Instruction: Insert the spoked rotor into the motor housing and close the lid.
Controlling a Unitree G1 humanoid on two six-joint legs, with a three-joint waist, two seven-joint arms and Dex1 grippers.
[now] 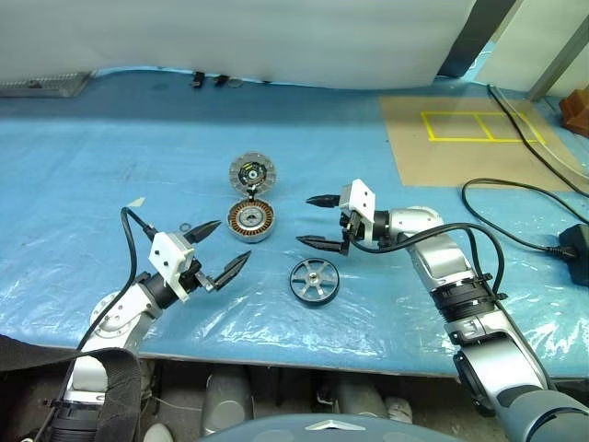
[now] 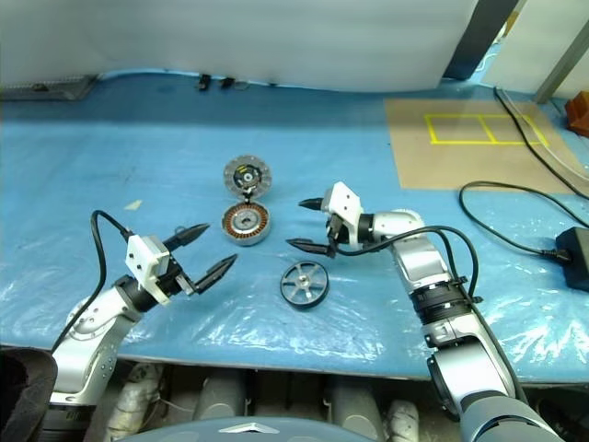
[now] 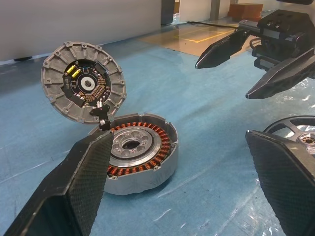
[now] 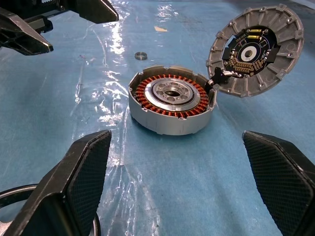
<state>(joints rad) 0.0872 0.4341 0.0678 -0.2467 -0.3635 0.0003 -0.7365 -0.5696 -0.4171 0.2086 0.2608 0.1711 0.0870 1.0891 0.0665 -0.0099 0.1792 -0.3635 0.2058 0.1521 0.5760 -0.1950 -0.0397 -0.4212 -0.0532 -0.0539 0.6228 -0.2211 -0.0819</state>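
Note:
The motor housing (image 1: 251, 221), a silver cup with copper windings, sits mid-table on the blue sheet. Its lid (image 1: 252, 172) stands open behind it, hinged at the rim, circuit side showing. The spoked rotor (image 1: 314, 281) lies flat on the sheet in front and to the right of the housing. My left gripper (image 1: 232, 241) hovers open just left of the housing, holding nothing. My right gripper (image 1: 304, 221) is open too, pointing left between housing and rotor, just above the rotor's far side. The right wrist view shows the housing (image 4: 172, 105) between its fingers (image 4: 74, 187).
A small metal ring (image 4: 141, 55) lies left of the housing. A cardboard sheet with yellow tape (image 1: 460, 138) covers the far right. Black cables (image 1: 515, 212) and a power adapter (image 1: 578, 244) lie at the right. The table's front edge (image 1: 276, 354) is close.

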